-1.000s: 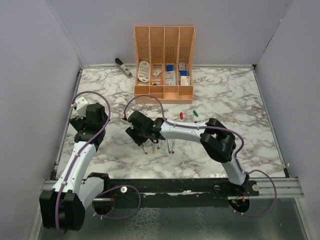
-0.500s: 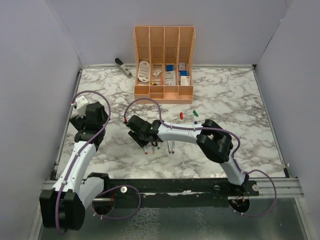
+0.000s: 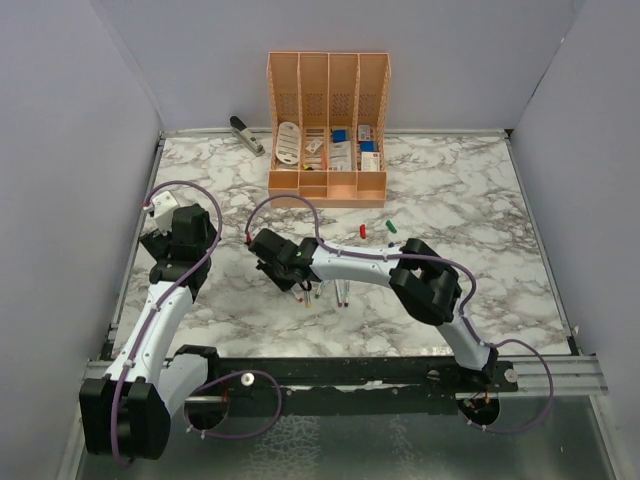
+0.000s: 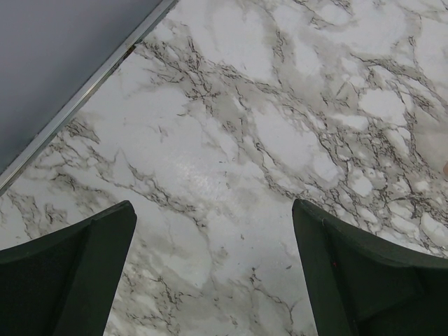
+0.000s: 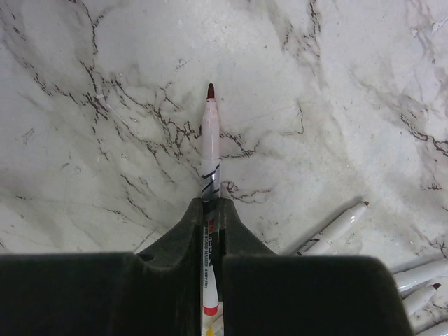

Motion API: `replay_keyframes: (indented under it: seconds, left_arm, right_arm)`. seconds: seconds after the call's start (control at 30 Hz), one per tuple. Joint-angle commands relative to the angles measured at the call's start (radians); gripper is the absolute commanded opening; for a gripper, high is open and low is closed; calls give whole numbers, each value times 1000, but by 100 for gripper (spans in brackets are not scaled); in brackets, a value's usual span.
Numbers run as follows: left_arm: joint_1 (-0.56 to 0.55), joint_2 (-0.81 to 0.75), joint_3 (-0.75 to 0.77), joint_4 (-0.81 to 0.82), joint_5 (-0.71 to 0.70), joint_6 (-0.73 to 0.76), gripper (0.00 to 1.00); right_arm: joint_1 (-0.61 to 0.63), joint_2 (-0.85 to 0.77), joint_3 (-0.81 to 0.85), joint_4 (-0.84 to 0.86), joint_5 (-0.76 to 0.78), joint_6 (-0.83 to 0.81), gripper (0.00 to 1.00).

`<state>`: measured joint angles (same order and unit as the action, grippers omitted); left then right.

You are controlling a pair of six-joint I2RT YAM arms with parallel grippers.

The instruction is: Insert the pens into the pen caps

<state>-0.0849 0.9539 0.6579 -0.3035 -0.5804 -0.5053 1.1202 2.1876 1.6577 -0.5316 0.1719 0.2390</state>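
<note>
Marble counter [image 5: 350, 84] beneath, the right fingers [image 5: 196, 224] clamp shut on a red-tipped pen [image 5: 210, 133], its front half sticking out. It could swivel in that pinch (left fingers [image 4: 77, 273] gape wide, empty) and miss the red cap [image 3: 363, 231].

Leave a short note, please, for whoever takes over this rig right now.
Left hand: open, empty, over bare table by its left edge.
Right hand: shut on a red-tipped pen, with the tip pointing away from the hand.
Other pens: lying loose on the table beside the right hand, tips bare where visible.
Red cap and green cap: on the table in front of the organiser. I cannot make out the other caps.
Done: one pen grasped, none visibly capped.
Left: bring each pen to a cap and push it in.
</note>
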Motion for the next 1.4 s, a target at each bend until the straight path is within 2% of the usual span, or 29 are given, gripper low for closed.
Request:
replay_keyframes:
  seconds: [0.0, 0.2, 0.43, 0.63, 0.87, 1.03, 1.2, 1.37]
  left_arm:
    - [6, -5, -6, 18, 23, 13, 97]
    - [7, -17, -17, 57, 77, 44, 95]
    - [6, 2, -13, 160, 299, 154, 86]
    - [4, 97, 51, 256, 618, 213, 78]
    - [-12, 183, 121, 418, 1039, 232, 77]
    - [-85, 243, 189, 500, 1397, 278, 82]
    - [-149, 287, 215, 556, 1575, 271, 83]
    - [-167, 293, 213, 590, 1667, 270, 83]
  right_arm:
    - [7, 27, 43, -21, -8, -5, 1]
    - [-25, -66, 40, 93, 82, 16, 1]
    - [-187, -330, -165, 337, 21, 117, 1]
    - [-265, -539, -388, 600, 116, 89, 1]
    - [-327, -697, -545, 788, 141, 77, 1]
    - [-332, -787, -668, 958, 84, 69, 1]
    - [-332, -818, -723, 1052, 16, 96, 1]
    - [-332, -829, -730, 1116, -76, 109, 1]
